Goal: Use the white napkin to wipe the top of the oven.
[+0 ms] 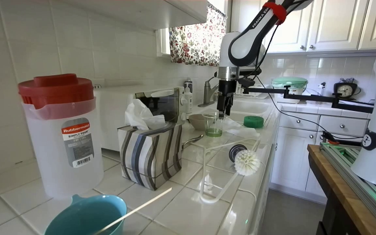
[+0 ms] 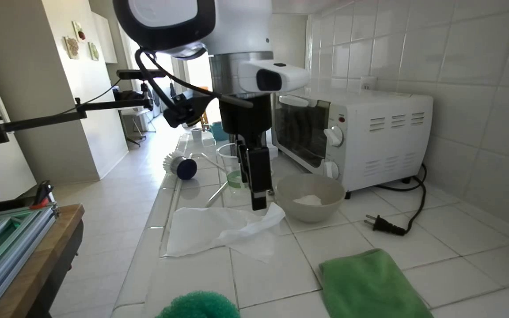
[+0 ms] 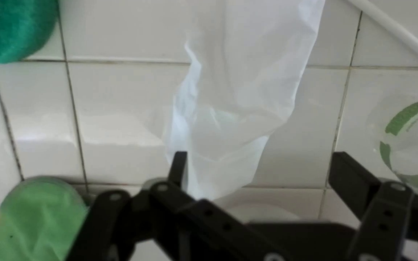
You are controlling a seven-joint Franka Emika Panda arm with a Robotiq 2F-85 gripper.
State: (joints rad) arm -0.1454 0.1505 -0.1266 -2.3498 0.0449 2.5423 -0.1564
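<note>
The white napkin lies crumpled and flat on the tiled counter in the exterior views (image 1: pixel 240 129) (image 2: pixel 219 229) and in the wrist view (image 3: pixel 238 83). My gripper (image 3: pixel 259 156) is open and empty in the wrist view, with its left finger over the napkin's near end and its right finger over bare tile. In both exterior views the gripper (image 1: pixel 224 106) (image 2: pixel 254 190) points down above the counter, close to the napkin's raised edge. The white toaster oven (image 2: pixel 378 128) stands against the tiled wall beside the gripper; in an exterior view (image 1: pixel 166 104) the tissue box partly hides it.
A beige bowl (image 2: pixel 309 203) stands between napkin and oven. A clear cup with a green band (image 1: pixel 213 125) is close by the gripper. A green sponge (image 1: pixel 253 121), a green cloth (image 2: pixel 369 282), a brush (image 1: pixel 245 161), a white rack (image 1: pixel 204 176) and a tissue box (image 1: pixel 152 153) are around.
</note>
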